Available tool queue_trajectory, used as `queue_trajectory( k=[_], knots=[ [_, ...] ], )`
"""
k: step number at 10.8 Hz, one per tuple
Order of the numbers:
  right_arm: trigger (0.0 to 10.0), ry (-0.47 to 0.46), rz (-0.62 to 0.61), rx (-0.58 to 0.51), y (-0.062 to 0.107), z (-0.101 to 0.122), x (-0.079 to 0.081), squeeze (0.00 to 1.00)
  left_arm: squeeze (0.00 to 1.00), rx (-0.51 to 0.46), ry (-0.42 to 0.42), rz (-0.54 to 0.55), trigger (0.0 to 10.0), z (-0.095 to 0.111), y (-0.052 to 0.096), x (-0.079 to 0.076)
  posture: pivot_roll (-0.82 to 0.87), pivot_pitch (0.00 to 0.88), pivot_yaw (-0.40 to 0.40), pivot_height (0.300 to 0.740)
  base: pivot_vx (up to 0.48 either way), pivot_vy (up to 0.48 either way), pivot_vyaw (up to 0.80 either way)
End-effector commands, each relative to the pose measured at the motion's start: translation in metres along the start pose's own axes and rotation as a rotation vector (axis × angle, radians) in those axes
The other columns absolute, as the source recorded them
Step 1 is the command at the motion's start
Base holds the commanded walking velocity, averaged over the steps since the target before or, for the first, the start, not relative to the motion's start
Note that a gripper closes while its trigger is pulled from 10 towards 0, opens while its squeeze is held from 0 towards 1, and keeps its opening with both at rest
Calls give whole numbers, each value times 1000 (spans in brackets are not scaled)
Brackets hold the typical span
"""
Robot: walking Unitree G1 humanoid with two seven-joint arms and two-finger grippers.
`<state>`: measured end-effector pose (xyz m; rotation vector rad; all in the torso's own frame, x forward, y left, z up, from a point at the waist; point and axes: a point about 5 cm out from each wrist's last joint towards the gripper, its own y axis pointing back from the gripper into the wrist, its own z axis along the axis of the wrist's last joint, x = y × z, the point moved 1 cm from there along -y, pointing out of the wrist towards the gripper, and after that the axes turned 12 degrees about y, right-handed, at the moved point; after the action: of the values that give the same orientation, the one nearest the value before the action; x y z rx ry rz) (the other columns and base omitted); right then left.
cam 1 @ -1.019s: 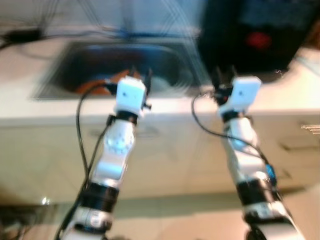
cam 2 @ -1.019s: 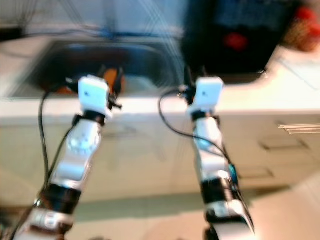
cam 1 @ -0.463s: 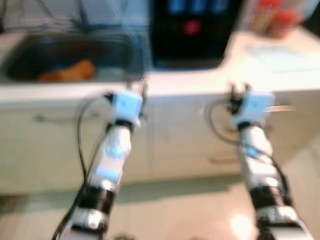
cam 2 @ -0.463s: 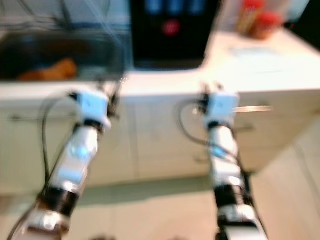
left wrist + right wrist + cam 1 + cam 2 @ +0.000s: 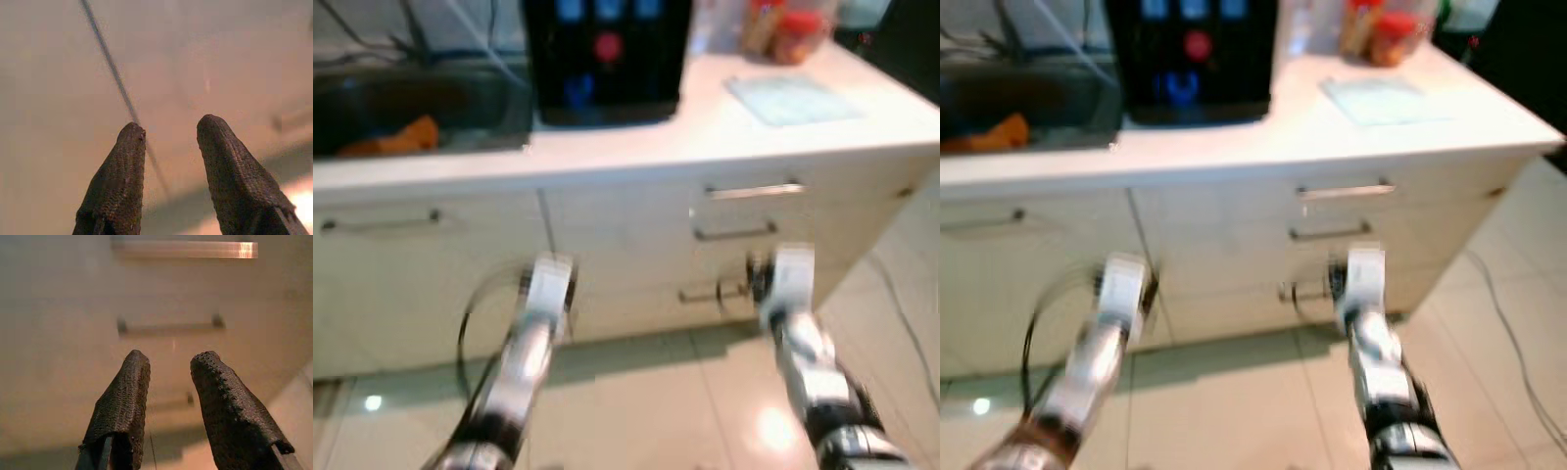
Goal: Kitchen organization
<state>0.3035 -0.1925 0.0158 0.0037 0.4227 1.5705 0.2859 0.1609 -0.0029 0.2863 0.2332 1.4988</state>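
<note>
1. The left hand [image 5: 166,147] is hanging low in front of the cabinet fronts, its two black fingers [image 5: 120,181] spread a narrow gap apart and gripping nothing; a dark seam between cabinet doors [image 5: 115,73] is running past behind them.
2. The right hand [image 5: 168,377] is likewise held low and well below the table edge, its fingers parted narrowly and empty, pointing at the drawer fronts, where a bright metal drawer handle [image 5: 186,248] is showing above a second, darker handle [image 5: 168,326].
3. In the head views both arms are blurred; the left arm [image 5: 533,333] is standing before the cabinet door and the right arm [image 5: 793,313] before the stack of drawers [image 5: 744,235], neither touching them.
4. Above the hands, the white table [image 5: 724,132] is carrying a black appliance [image 5: 607,59] with blue lights and a red button, set well above and between the two arms.
5. To the robot's left of the appliance, a sink [image 5: 421,93] is holding an orange item [image 5: 396,137], far up and away from the left hand.
6. To the right on the table, a pale green mat [image 5: 788,98] is lying flat, with red-topped jars [image 5: 783,29] behind it, too blurred to name more closely.
7. The pale tiled floor [image 5: 656,401] is lying beneath both arms.
</note>
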Motion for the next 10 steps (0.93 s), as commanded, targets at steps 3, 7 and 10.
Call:
queue_trajectory(
  k=[3, 7, 10],
  knots=[
    [10000, 41, 140, 305, 33, -69, 21, 0, 0, 352, 16, 87, 10000, -86, 47, 22, 8, 16, -1, 740, 0, 0, 0],
    [10000, 29, 206, 584, 79, -124, 37, 0, 0, 581, 179, 126, 10000, -132, 85, 20, 13, 6, -2, 740, 0, 0, -164],
    [10000, -9, 151, 611, 80, -127, 32, 0, 0, 558, 168, 98, 10000, -124, 74, 17, -5, 0, 10, 740, 0, 0, -773]
  ],
)
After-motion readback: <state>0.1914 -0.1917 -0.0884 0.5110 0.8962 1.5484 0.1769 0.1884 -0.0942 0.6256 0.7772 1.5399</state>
